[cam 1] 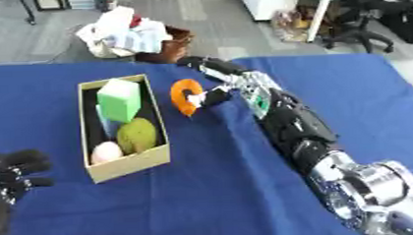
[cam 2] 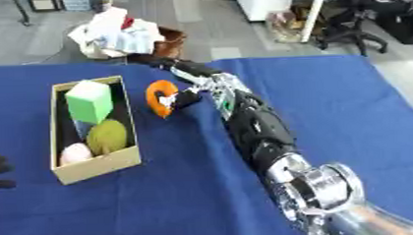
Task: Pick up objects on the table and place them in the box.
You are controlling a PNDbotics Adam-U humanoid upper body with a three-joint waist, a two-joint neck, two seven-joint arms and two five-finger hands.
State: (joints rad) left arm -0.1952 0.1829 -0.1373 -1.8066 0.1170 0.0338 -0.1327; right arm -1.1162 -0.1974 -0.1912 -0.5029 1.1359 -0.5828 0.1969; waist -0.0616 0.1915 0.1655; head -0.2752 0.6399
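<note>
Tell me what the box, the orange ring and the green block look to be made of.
Box: likely cardboard, with matte tan walls and thin straight edges. Orange ring, next to the right hand: looks like smooth plastic or rubber, evenly coloured; I cannot say which. Green block: possibly foam or painted wood, with flat matte faces and crisp corners.
</note>
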